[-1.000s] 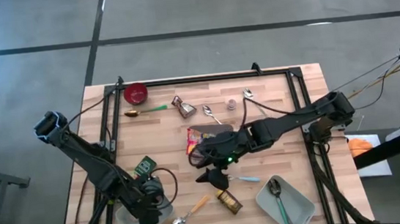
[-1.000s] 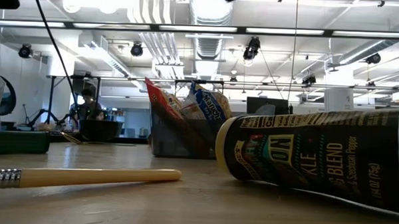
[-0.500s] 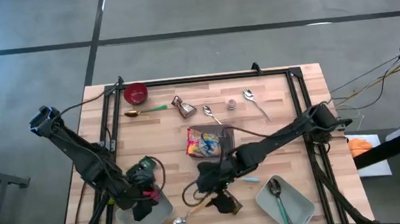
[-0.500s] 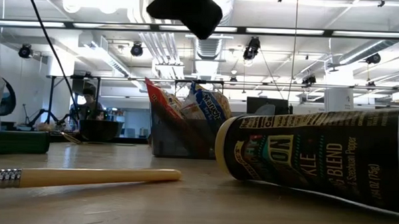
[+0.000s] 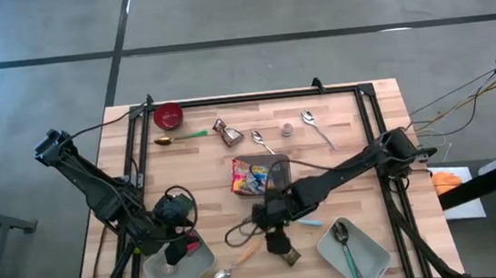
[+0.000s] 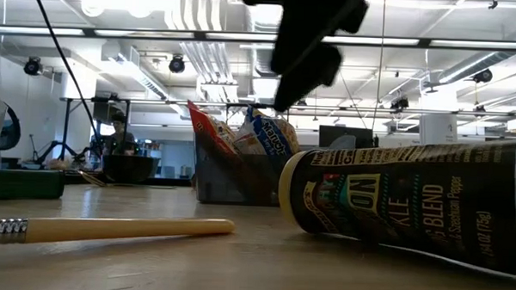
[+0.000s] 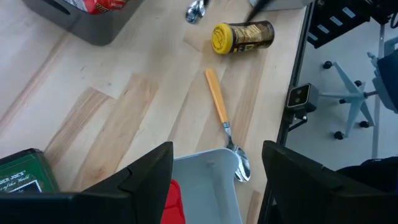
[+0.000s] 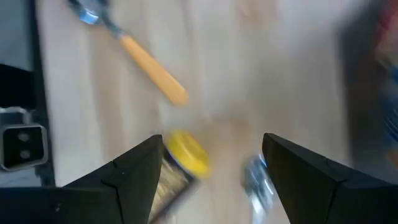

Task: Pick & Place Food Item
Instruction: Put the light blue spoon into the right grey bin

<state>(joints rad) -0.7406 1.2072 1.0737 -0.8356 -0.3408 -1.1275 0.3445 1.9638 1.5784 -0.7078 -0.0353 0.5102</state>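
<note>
Hanging over the yellow-lidded spice jar (image 5: pixel 283 251) lying near the table's (image 5: pixel 347 129) front edge, our right gripper (image 5: pixel 278 242) has its jaws spread with nothing between them. Our left gripper (image 5: pixel 182 252), jaws likewise apart and empty, hovers above the grey bin (image 5: pixel 156 277) with a red item inside.

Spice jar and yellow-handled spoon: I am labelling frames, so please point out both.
spice jar (image 7: pixel 244 37), left wrist view, on its dark labelled side.
yellow-handled spoon (image 7: pixel 216 99), left wrist view, on the middle of its yellow handle.
</note>
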